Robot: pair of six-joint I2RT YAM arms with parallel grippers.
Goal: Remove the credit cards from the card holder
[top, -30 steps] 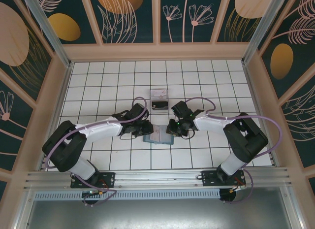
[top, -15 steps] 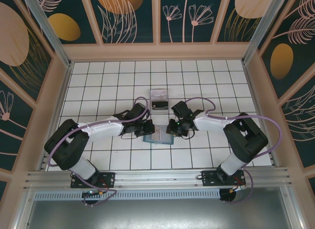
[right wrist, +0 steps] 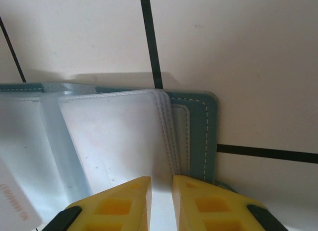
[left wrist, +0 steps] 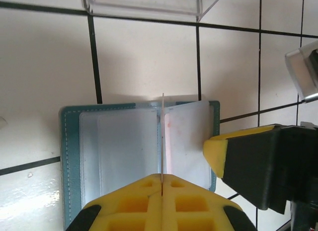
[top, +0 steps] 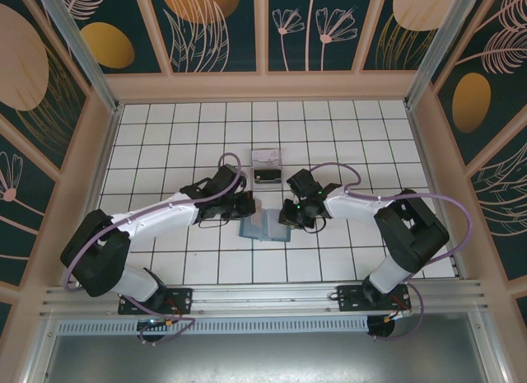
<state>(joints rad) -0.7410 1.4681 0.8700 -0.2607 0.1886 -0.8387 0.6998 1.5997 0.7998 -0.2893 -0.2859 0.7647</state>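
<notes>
**Pale card pinched at the fold, holder lying open**

The left fingers [left wrist: 158, 192] were clenched flat together on the pale credit card [left wrist: 162, 131]. The card stood on edge and ran straight ahead of their tips, over the fold of the card holder [left wrist: 119, 146]. The holder lay open on the bench [left wrist: 144, 57] beneath and ahead of those fingers, with its two halves spread to either side of them. The right fingers [right wrist: 147, 198] stood part open, low over a clear sleeve leaf of the holder's far half. The leaf ran back beneath their pads, and the teal cover showed just beyond it to their right.

The card looked thin, stiff and light, with a faint pink tint and a smooth, probably slippery face. A grip across its short end, flat on both faces, seemed the right hold. A straight pull along the sleeve would likely suit it better than a twist, which could bend the card or wedge it.

The holder appeared soft: a stitched teal cover with rounded corners and floppy, glossy plastic pockets inside. It probably weighed too little to stay put by itself, so pinning it by a leaf looked sensible, though a thin leaf could stretch or slip.

The bench was white tile with dark grout. A clear plastic box [left wrist: 144, 2] stood well ahead of the left fingers.
</notes>
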